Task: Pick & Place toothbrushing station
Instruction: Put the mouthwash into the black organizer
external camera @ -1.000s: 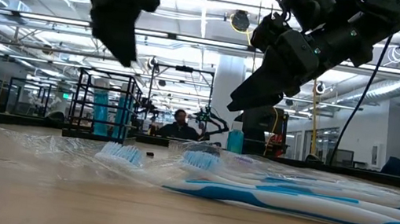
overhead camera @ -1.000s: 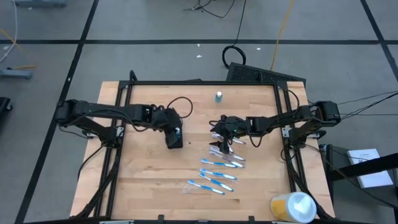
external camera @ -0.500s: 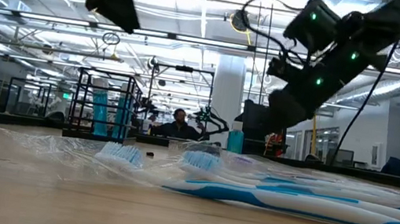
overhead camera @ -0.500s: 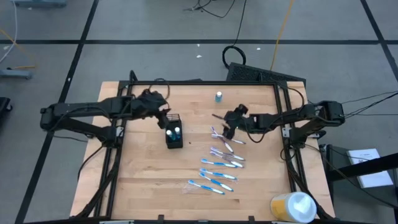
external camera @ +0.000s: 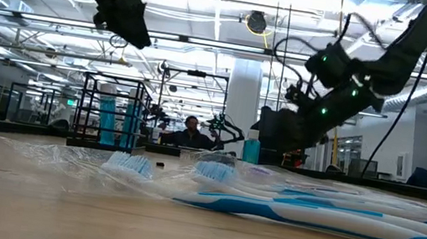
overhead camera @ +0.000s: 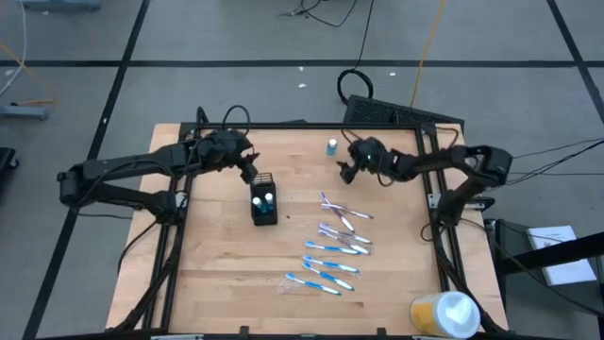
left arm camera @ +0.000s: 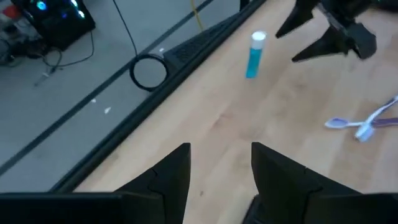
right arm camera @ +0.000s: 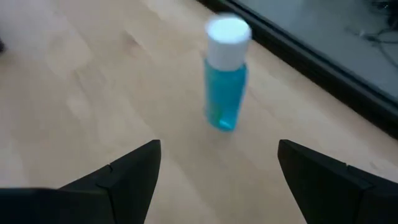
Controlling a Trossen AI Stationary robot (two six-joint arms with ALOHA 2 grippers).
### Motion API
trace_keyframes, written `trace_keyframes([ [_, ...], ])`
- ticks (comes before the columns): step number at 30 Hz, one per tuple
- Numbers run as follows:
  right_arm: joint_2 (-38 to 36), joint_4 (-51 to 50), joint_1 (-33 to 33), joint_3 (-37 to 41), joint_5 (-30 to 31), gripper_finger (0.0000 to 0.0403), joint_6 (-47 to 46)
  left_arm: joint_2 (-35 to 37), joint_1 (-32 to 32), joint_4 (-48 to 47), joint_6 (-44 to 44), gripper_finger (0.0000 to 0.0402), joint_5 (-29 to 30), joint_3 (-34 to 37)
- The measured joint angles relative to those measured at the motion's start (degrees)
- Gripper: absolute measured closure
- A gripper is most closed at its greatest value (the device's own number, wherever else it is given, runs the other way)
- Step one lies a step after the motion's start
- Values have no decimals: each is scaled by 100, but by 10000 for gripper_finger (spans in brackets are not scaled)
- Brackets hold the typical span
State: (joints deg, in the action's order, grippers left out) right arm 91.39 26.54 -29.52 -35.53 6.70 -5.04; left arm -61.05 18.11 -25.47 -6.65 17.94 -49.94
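On the wooden tabletop (overhead camera: 217,246), the black mesh holder (overhead camera: 263,205) stands upright with blue tubes inside; blue-and-white toothbrushes (overhead camera: 332,247) lie scattered beside it. The left gripper (overhead camera: 247,166) and right gripper (overhead camera: 347,170) hover with fingers spread, empty, the right facing a small blue bottle (right arm camera: 224,73).

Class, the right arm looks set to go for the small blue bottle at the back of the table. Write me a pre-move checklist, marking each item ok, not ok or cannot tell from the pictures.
1. Right gripper open and empty: ok; the right wrist view shows its fingers spread with nothing between them.
2. Blue bottle upright, white cap on: ok.
3. Bottle lined up ahead of the right gripper's fingers: ok, it sits between them but farther off, not yet reached.
4. Space around the bottle free of other items: ok; the toothbrushes lie nearer the front.
5. Left gripper out of the way: ok, raised near the black mesh holder, holding nothing.
6. Bottle's weight or fill: cannot tell.
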Motion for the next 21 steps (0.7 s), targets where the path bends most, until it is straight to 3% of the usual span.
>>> trace_keyframes([
  [7,946,374,-641,-291,-719,90,91,14,332,90,266,229,-3,1],
  [16,1693,17,-603,-1298,-872,90,607,14,533,122,342,229,-6,1],
  [21,1787,23,-618,-1482,-1280,90,795,14,529,120,342,229,-203,1],
])
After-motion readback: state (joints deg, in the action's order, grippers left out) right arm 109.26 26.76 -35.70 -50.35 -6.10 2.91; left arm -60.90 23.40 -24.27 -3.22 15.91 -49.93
